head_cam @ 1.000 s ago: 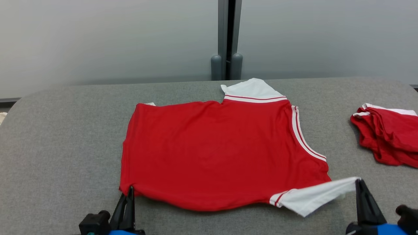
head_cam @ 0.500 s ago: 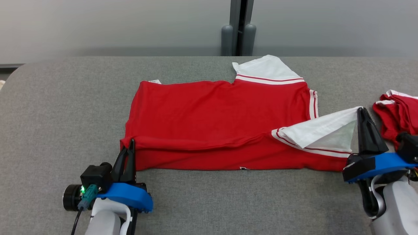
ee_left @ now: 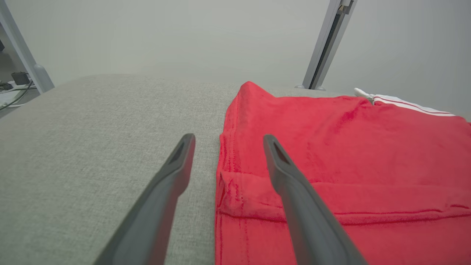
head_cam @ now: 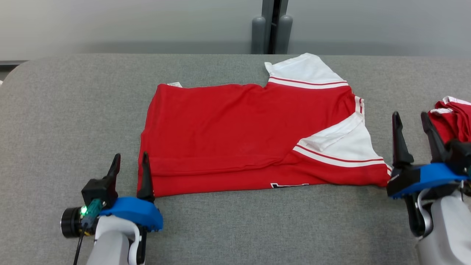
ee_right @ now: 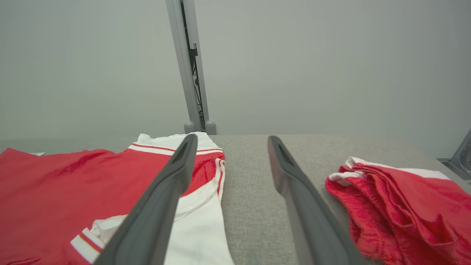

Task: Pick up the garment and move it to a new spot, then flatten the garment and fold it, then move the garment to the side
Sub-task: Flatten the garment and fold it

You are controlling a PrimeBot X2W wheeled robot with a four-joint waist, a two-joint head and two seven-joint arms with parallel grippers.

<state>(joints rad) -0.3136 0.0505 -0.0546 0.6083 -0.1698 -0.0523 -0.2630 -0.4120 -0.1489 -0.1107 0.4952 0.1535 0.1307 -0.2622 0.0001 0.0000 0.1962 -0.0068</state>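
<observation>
The left gripper (head_cam: 130, 156), lower left, and the right gripper (head_cam: 410, 115), right edge, each carry two long tapering dark grey fingers (head_cam: 146, 178) on a bright blue plastic mount (head_cam: 137, 218) atop a pale grey forearm (head_cam: 112, 243). Beside the left mount sits a black cylindrical camera (head_cam: 69, 222) with a glowing green light (head_cam: 84, 210), a teal plug (head_cam: 94, 218) and a thin black cable (head_cam: 78, 251).

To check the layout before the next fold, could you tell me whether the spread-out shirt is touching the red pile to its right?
Apart: the right wrist view shows bare grey table between the shirt and the pile.
</observation>
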